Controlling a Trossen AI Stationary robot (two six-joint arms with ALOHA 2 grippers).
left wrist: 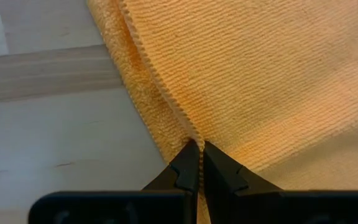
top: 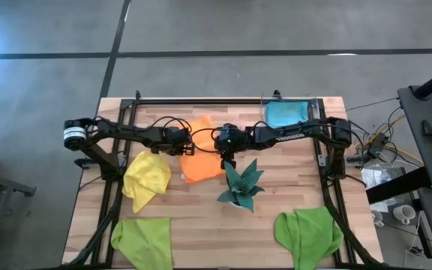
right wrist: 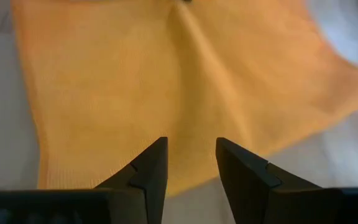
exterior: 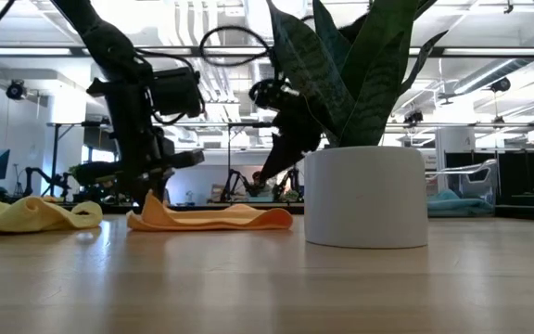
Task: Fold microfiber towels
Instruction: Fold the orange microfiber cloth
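Orange microfiber towel point(top: 203, 160) lay near the middle of the pale wooden plank table point(top: 291, 187), its ribbed weave showing fine parallel lines and a stitched hem along one edge. It was rumpled rather than flat — a soft ridge ran through it in the right wrist view, and in the low view one end curled up off the wood. The left tool point(left wrist: 197, 163) was closed, its two dark fingers pinching the hemmed edge of the orange cloth where a fold doubled over. The right tool point(right wrist: 191, 163) hovered just above the same towel with its fingers parted and nothing between them.

Just beside the orange towel, toward the left arm, a yellow microfiber towel point(top: 147, 178) sat crumpled in a loose heap. A light blue towel point(top: 286, 114) rested at the far edge of the table, on the right arm's side. Two lime green towels occupied the near corners — one point(top: 142, 241) lying fairly flat, the other point(top: 310, 233) bunched with a fold across it. A dark teal spiky-leaved plant in a white round pot point(exterior: 365, 195) stood near the orange towel, on the near side.
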